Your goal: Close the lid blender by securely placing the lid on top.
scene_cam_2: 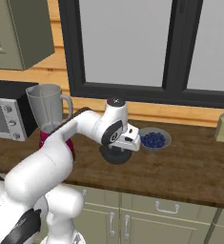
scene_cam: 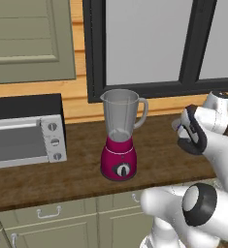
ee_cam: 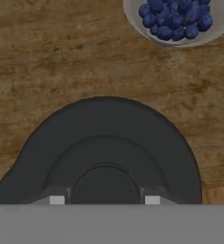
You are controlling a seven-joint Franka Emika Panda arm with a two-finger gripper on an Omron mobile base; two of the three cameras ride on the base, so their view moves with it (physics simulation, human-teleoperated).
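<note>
my pincer [ee_cam: 104,200] is clamped on the raised centre of the lid [ee_cam: 104,147], just over the desk [ee_cam: 46,57], beside the bowl of blueberries [ee_cam: 173,19]; the blender [scene_cam: 119,135] stands open, well apart.

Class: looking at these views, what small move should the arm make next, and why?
Probably lift straight up. The gripper looks shut on the lid, which seems low over the counter, while the blender stands open to the side.
</note>
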